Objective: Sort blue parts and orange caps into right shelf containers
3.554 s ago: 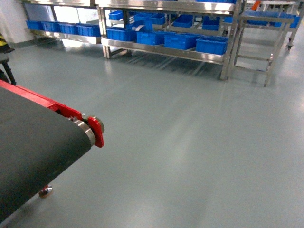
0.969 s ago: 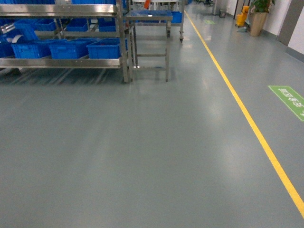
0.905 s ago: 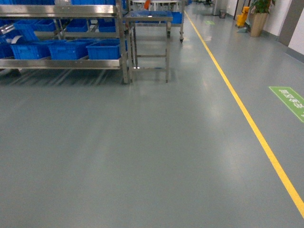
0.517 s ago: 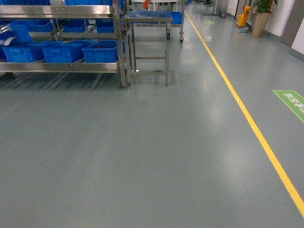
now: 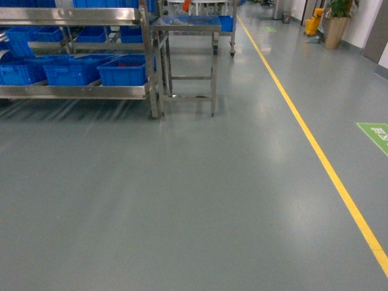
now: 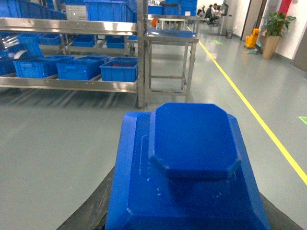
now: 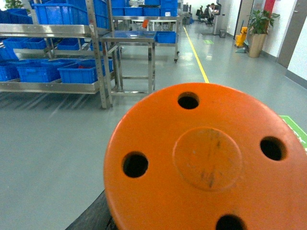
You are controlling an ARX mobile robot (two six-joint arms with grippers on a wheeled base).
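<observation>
Blue part (image 6: 192,163): fills the lower left wrist view, close under the camera, flat base w/ a raised octagonal boss on top. It appears carried at the left gripper; the fingers are hidden, so contact pts cannot be told, but the jaws are stopped a little under half open. Judged rigid moulded plastic, light, smooth-faced, so likely slippery; not fragile. Best hold is judged across the straight sides of the base, not the chamfered boss.

Orange cap (image 7: 211,163): fills the lower right wrist view, a round disc w/ a raised centre pad and four through-holes. It appears carried at the right gripper; the fingers are again hidden, so the state cannot be told. Judged stiff, light, w/ a rounded rim that gives little purchase; a hold across the full dia. is judged safest.

Neither arm nor either part shows in the head view.

Destination: steel shelf rack (image 5: 79,91) w/ blue bins (image 5: 124,70) on its lower tier, far left of the head view; a small steel table (image 5: 187,24) stands just beside its right end. A yellow floor line (image 5: 315,145) runs along the right.

Change vs. earlier frames: 3.6 s ago the head view showed a black conveyor w/ red end frame at lower left; that is gone. Over the last sec the rack has slid left and slightly down, and the green floor sign (image 5: 377,134) has moved toward the right edge.
</observation>
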